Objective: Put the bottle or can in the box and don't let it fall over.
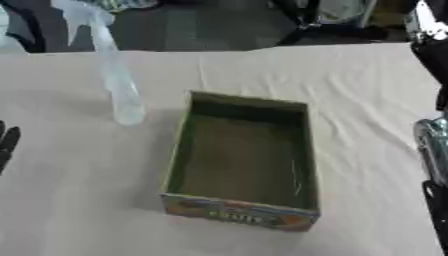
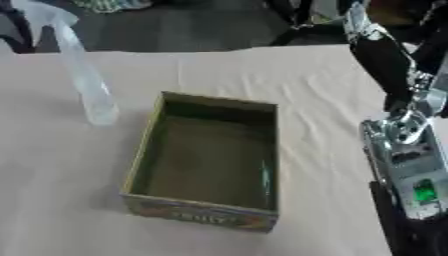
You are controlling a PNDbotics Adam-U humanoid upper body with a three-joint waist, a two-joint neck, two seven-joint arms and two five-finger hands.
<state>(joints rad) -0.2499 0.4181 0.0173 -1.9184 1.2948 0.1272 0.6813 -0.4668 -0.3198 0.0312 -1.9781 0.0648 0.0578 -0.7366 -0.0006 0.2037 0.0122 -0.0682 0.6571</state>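
A clear spray bottle (image 1: 120, 87) stands upright on the cloth, just left of the box's far left corner and apart from it. The open cardboard box (image 1: 241, 214) lies in the middle, with a printed front wall and nothing inside. Dark fingers of my left hand (image 1: 7, 142) show at the left edge, pointing up, well clear of the bottle. My right arm (image 2: 404, 145) runs down the right side past the box. The dark end of my right hand (image 2: 411, 235) is at the upper right, holding nothing that I can see.
A beige wrinkled cloth (image 1: 79, 200) covers the table. The table's far edge (image 1: 227, 49) runs across the top, with dark floor and stands beyond it. Bare cloth lies left and in front of the box.
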